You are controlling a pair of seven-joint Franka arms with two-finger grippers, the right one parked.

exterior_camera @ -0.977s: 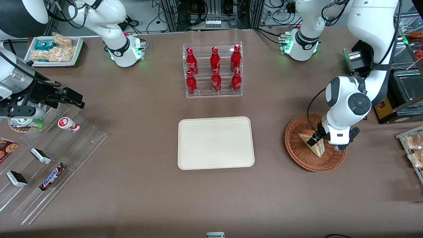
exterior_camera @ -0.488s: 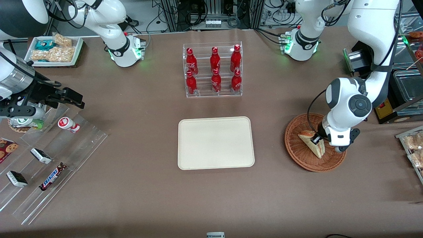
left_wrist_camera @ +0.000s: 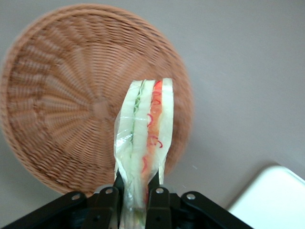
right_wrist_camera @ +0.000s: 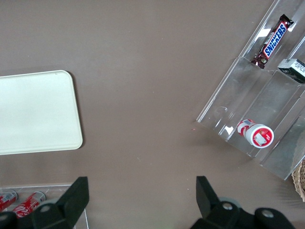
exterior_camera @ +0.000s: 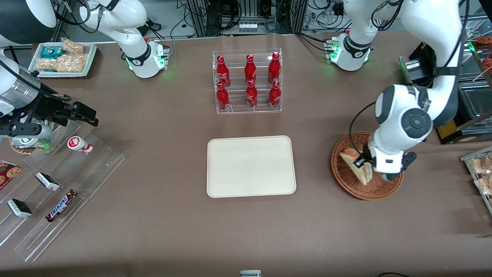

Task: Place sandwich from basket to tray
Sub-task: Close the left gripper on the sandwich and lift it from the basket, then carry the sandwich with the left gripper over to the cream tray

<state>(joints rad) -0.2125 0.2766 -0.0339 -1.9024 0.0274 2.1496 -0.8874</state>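
The end effector (left_wrist_camera: 136,191) is clamped on the sandwich (left_wrist_camera: 143,143), its two black fingers (left_wrist_camera: 157,193) pinching the broad bread faces at one end of the wedge, so the squeeze goes across the slices and the layers are pressed together rather than pulled apart; the cut edge points away from the wrist, with green and red filling showing between the white slices; a clear wrap seems to cover it, which probably makes the faces slippery, so a firm pinch makes sense; from the front, the end effector (exterior_camera: 363,163) carries the sandwich (exterior_camera: 355,165) over the basket (exterior_camera: 346,181), and the wedge appears lifted off the wicker, though how high I cannot tell; the basket (left_wrist_camera: 62,95) sits on the brown surface (exterior_camera: 153,231) toward the working arm's end, with nothing else visible in it; the tray (exterior_camera: 251,166) lies flat at the middle of the surface, well apart from the basket, bare and ready; the open brown stretch between them holds nothing, so a straight sideways carry looks workable; a clear rack of red bottles (exterior_camera: 248,81) stands farther from the front camera than the tray, apparently off that path; the pick looks done, and the carry and the set-down remain.
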